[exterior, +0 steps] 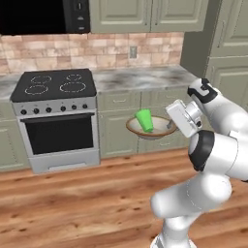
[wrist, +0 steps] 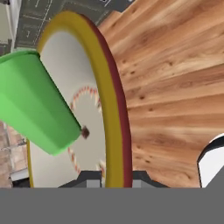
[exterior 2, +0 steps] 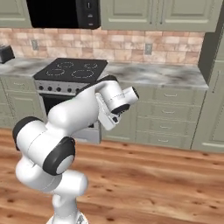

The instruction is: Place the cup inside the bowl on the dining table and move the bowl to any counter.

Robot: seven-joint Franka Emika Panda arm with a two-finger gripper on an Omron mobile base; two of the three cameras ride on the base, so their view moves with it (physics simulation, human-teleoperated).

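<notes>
Above the wood floor, jaws (wrist: 114,181) pinch bowl (exterior: 151,128) rim edge-on, cup (exterior: 144,120) leaning inside; counter (exterior: 145,77) lies ahead beyond the bowl, higher, right of the stove (exterior: 55,116).

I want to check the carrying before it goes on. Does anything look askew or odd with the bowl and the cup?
The bowl is held in the air by its rim, in front of the cabinets, resting on nothing. The jaws are closed on that rim. The cup inside leans to one side instead of standing upright. Nothing looks spilled or damaged.
</notes>
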